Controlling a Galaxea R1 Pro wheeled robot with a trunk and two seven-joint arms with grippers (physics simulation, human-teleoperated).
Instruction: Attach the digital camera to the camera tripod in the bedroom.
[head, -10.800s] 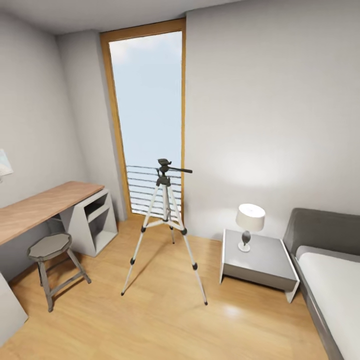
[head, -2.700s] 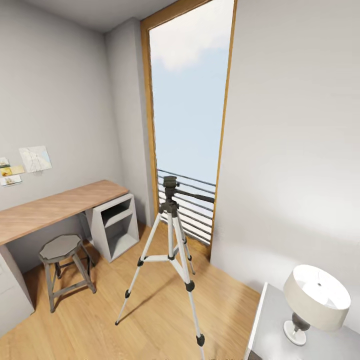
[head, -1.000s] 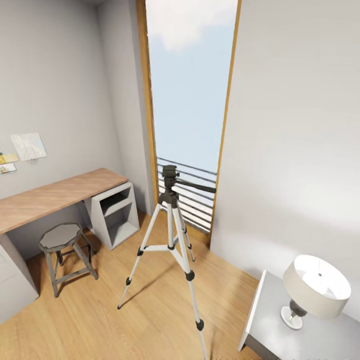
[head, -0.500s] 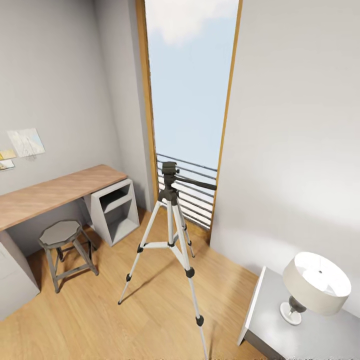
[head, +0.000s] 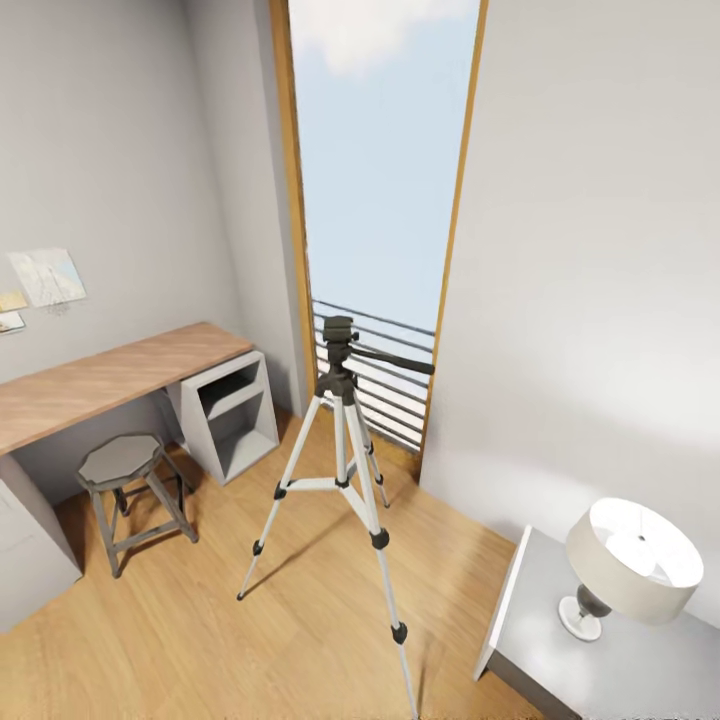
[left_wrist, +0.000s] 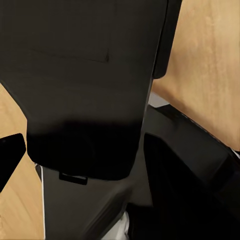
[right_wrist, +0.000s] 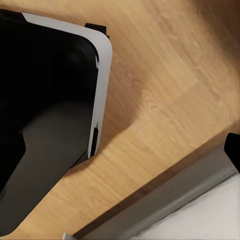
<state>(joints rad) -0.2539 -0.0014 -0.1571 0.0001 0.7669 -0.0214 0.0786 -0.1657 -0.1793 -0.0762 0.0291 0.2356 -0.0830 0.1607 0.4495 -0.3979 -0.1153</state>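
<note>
Head view: the camera tripod (head: 340, 470) stands upright on the wood floor (head: 200, 640) before the window (head: 375, 170), between the stool (head: 125, 490) and the nightstand lamp (head: 625, 565); its head carries nothing.

Left wrist view: dark robot bodywork (left_wrist: 85, 85) over floor; jaw state cannot be determined.

Right wrist view: a black, silver-edged panel (right_wrist: 50, 115) above floor; jaw state cannot be determined.

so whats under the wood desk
Under the desk stands a grey stool on the wood floor, beside an open white shelf unit that looks empty. The desk's far left underside is cut off.
</note>
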